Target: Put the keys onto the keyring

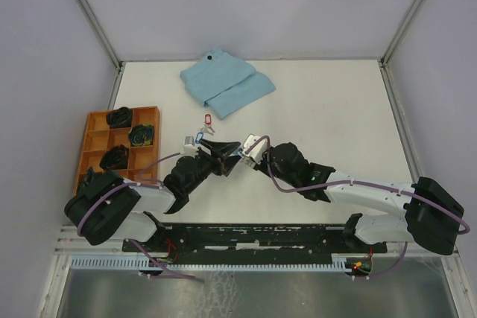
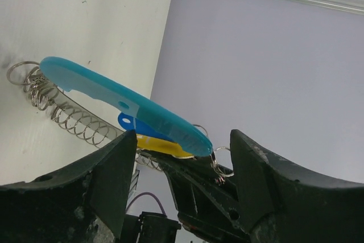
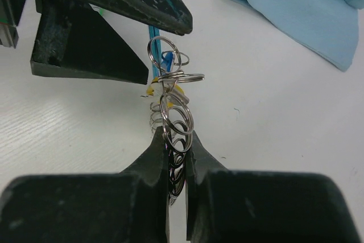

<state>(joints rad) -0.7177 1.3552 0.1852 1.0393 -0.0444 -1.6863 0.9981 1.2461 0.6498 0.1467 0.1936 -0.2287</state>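
The right gripper pinches the keyring, whose chain points at the wide-open left gripper; the red key lies just beyond, toward the far edge of the worktop.

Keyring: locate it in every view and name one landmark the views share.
Top external: keyring at centre, between left claw and right claw.
Left wrist: mid-frame, blue strap slanting down toward the open left claw.
Right wrist: centre, rings pinched in the right claw.
Landmark: blue cloth, top centre from above, top right for right wrist; not in left wrist.
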